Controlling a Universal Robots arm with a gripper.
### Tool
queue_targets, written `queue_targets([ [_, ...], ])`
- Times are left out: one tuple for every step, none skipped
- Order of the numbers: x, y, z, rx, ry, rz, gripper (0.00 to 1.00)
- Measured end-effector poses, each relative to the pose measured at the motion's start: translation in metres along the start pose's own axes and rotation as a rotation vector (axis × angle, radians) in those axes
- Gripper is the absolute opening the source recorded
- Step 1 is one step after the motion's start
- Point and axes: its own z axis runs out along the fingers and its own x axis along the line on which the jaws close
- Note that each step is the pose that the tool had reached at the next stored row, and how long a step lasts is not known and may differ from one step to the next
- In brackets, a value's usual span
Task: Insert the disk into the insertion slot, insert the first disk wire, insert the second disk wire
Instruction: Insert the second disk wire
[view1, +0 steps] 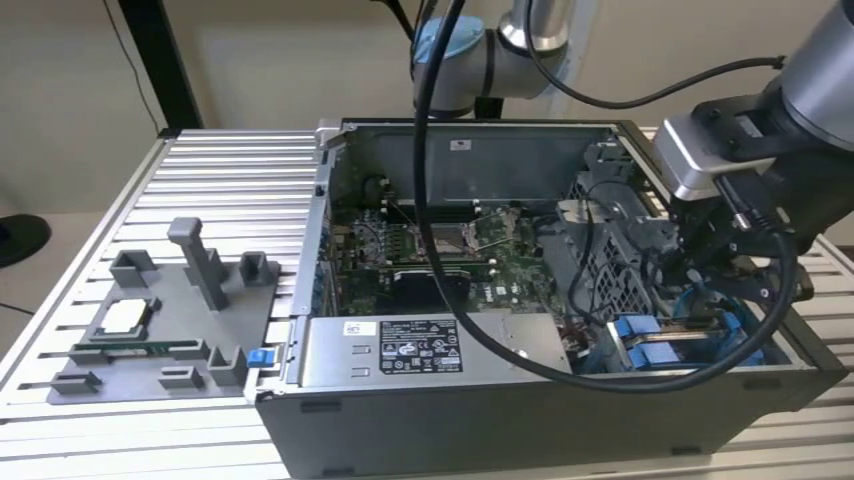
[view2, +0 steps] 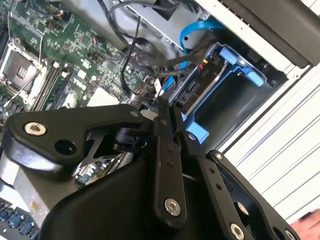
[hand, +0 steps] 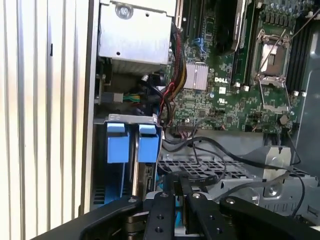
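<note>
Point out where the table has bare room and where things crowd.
Bare slats lie on the table between the grey fixture and the case, toward the far edge. Crowded: the drive corner, where cables, disk and pincer meet.

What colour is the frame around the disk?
Bright blue frame, clearest in the second wrist view.

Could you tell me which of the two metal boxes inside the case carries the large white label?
The power-supply box along the case's front edge in the exterior view; the drive cage is perforated and unlabelled.
</note>
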Motion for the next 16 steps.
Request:
queue_targets([
  [-0.0001,0.0008,0.0003,0.0099,0.0005,-0.002,0.00],
  [-0.0001,0.0014,0.0006,0.0201,0.0011,-0.004,0.00],
  [0.0000,0.0017,0.0011,0.0269,0.0014,-0.006,0.00],
  [0.0001,0.0018,0.0016,0.0316,0.0016,-0.007,0.00],
  [0.0002,0.0017,0.0019,0.0333,0.0018,-0.007,0.00],
  [0.0002,0.0017,0.0019,0.0335,0.0020,-0.007,0.00],
  [0.0002,0.0017,0.0020,0.0336,0.0021,-0.007,0.00],
  [0.0003,0.0018,0.0025,0.0340,0.0018,-0.007,0.00],
  [0.0006,0.0019,0.0036,0.0362,0.0015,-0.008,0.00],
  [0.0009,0.0021,0.0046,0.0405,0.0020,-0.009,0.00],
  [0.0012,0.0021,0.0058,0.0447,0.0021,-0.010,0.00],
  [0.0014,0.0021,0.0068,0.0490,0.0023,-0.011,0.00],
  [0.0017,0.0023,0.0080,0.0530,0.0026,-0.012,0.00],
  [0.0022,0.0024,0.0096,0.0563,0.0026,-0.013,0.00],
  [0.0026,0.0025,0.0114,0.0575,0.0028,-0.013,0.00],
  [0.0029,0.0026,0.0129,0.0579,0.0037,-0.014,0.00],
])
